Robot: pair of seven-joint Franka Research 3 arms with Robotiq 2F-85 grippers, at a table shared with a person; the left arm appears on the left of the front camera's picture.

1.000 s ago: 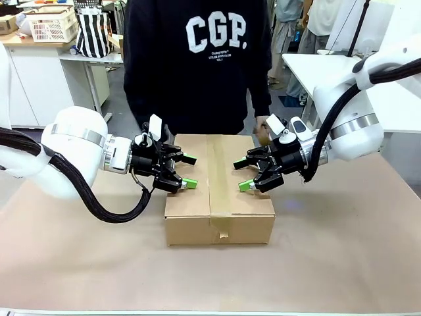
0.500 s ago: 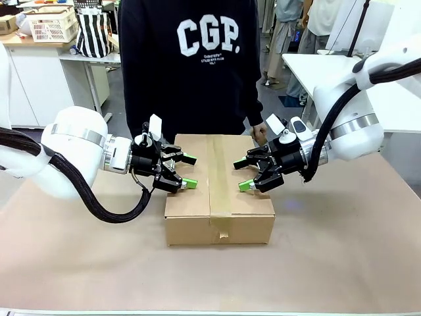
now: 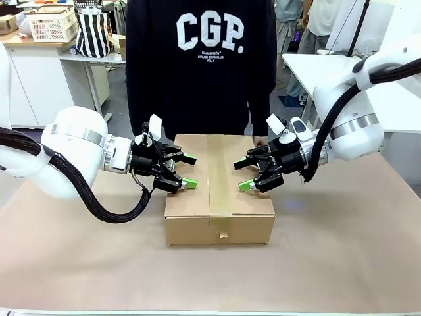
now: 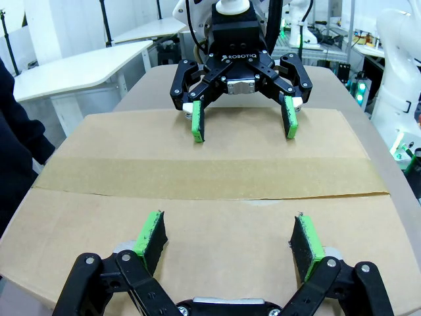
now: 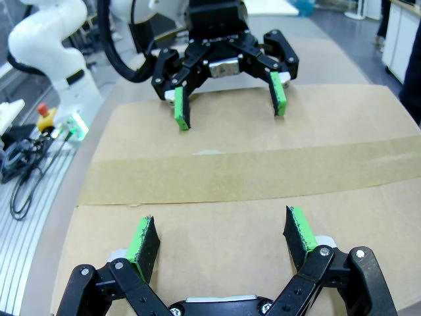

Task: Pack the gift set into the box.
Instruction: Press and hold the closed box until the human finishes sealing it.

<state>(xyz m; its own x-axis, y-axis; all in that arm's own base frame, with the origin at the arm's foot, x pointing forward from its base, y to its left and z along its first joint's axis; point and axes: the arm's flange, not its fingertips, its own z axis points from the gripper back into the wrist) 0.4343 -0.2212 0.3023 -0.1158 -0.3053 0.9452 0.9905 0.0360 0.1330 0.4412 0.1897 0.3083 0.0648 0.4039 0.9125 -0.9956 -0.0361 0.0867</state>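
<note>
The box (image 3: 197, 207) stands at the table's middle, flaps shut and taped down the centre seam (image 3: 219, 178). My left gripper (image 3: 189, 171) hovers open just over the box's left half, fingers pointing right. My right gripper (image 3: 241, 176) hovers open over the right half, fingers pointing left. In the left wrist view my own open gripper (image 4: 229, 240) faces the right gripper (image 4: 243, 118) across the tape (image 4: 204, 179). In the right wrist view my open gripper (image 5: 223, 240) faces the left gripper (image 5: 228, 102) over the box top (image 5: 217, 237). The gift set is out of view.
A person in a dark sweatshirt (image 3: 200, 59) stands at the far edge right behind the box, one hand (image 3: 262, 139) near its back right corner. Brown paper covers the table (image 3: 342, 250). A white table (image 3: 309, 66) stands back right.
The person still stands behind the box and the hand is still near the back right corner. Both grippers hold still.
</note>
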